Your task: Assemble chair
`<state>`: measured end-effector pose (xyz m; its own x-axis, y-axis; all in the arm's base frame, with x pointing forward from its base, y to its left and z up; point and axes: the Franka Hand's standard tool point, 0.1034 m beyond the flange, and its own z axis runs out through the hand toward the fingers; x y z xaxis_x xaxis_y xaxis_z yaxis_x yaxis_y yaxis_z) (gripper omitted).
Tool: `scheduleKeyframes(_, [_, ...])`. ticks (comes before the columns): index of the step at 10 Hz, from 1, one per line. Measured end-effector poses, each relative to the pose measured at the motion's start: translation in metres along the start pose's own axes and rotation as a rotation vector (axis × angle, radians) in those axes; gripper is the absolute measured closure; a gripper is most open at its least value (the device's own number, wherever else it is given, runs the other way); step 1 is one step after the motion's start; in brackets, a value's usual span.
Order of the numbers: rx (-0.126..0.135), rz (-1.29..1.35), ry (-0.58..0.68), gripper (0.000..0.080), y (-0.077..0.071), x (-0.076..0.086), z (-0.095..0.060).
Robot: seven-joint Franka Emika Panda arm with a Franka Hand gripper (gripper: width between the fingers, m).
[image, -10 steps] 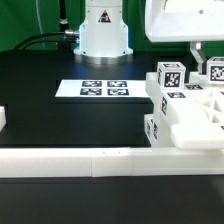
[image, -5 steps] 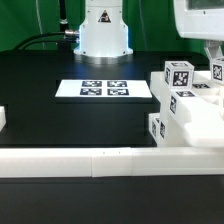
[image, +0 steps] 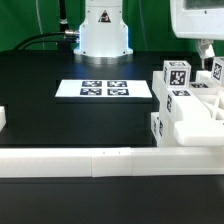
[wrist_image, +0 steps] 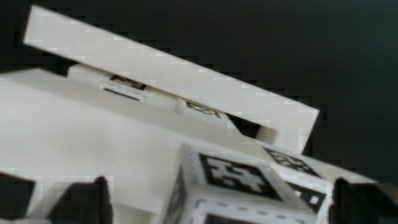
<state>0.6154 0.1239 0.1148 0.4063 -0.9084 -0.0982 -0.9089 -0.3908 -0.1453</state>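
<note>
Hanging at the exterior view's right edge, pincer (image: 207, 50) sits above the chair (image: 188, 110), which rests on the tabletop (image: 60, 120) against the rail (image: 90, 160). Its jaws are partly open. Risk: a descent off-centre could nudge the tagged legs (image: 176, 75) askew.

over the last second the arm housing (image: 200, 18) has slid toward the exterior view's right, away from the robot base (image: 105, 30). the chair assembly (image: 190, 105) shifted the same way, farther from the marker board (image: 105, 89), then settled.
</note>
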Motion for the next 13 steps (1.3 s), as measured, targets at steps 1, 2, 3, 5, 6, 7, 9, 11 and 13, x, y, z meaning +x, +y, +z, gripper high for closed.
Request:
scheduleKeyframes(1, [0.000, -0.083, 0.000, 0.0158, 0.0000, 0.0000, 0.0001])
scheduleKeyframes(2, [0.000, -0.163, 0.000, 0.0152, 0.0001, 0.0000, 0.0001])
scheduleKeyframes(3, [-0.005, -0.232, 0.000, 0.0152, 0.0006, -0.0002, 0.0003])
scheduleKeyframes(5, [-0.061, -0.586, -0.011, 0.0151, 0.0018, -0.0017, -0.0015])
scheduleKeyframes(6, [-0.066, -0.669, -0.013, 0.0151, 0.0005, -0.0012, -0.0019])
scheduleKeyframes(7, [-0.080, -0.807, -0.019, 0.0151, -0.0004, -0.0002, -0.0023])
scheduleKeyframes(9, [-0.092, -1.002, -0.025, 0.0151, -0.0032, 0.0026, -0.0039])
scheduleKeyframes(11, [-0.091, -1.122, -0.028, 0.0151, -0.0032, 0.0031, -0.0036])
scheduleKeyframes(13, [-0.092, -1.121, -0.028, 0.0409, -0.0030, 0.0031, -0.0033])
